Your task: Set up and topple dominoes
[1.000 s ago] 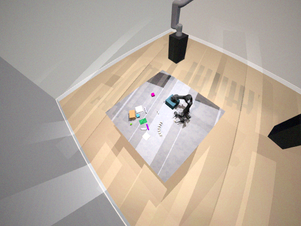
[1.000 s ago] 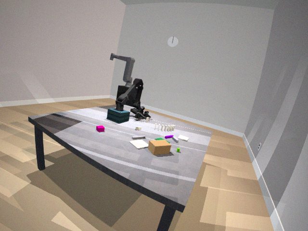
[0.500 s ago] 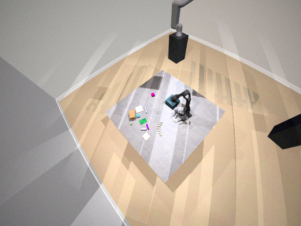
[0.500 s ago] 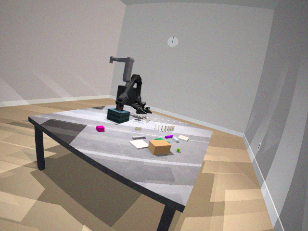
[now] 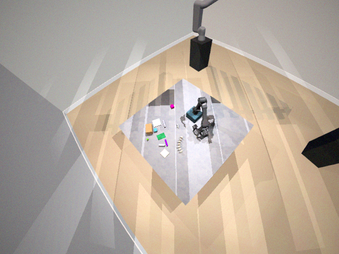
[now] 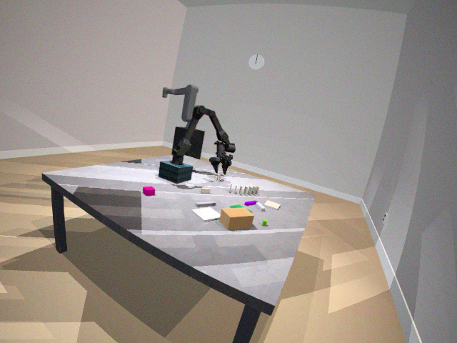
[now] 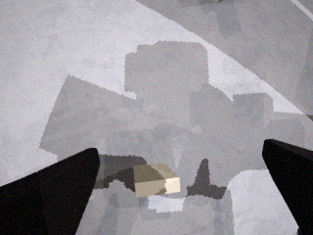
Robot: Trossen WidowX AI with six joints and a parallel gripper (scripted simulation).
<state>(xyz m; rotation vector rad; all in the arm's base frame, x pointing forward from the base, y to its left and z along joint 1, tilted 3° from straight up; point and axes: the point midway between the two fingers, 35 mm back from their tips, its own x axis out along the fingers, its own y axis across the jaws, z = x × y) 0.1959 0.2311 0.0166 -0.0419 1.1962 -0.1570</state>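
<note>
My gripper (image 5: 199, 135) (image 6: 221, 173) (image 7: 182, 153) is open, pointing down, its fingers wide apart with nothing between them. A cream domino (image 6: 218, 178) (image 7: 149, 188) stands on the table just below the fingertips and looks upright in the exterior view; it is apart from the row. The row of several standing cream dominoes (image 5: 178, 144) (image 6: 245, 190) curves slightly, away from the gripper. Another loose domino (image 5: 177, 126) (image 6: 205, 190) lies on the table between the arm's base and the white tile, apart from the row. Domino details are small in the top and exterior views.
Beyond the row lie a purple bar (image 5: 166, 142) (image 6: 250, 203), a green sheet (image 5: 160, 136), a cream tile (image 5: 164, 153) (image 6: 272, 204), a white tile (image 5: 156, 122) (image 6: 206, 214), an orange box (image 5: 149, 128) (image 6: 236, 218) and a cyan block (image 5: 155, 129). A magenta cube (image 5: 172, 106) (image 6: 148, 191) sits apart.
</note>
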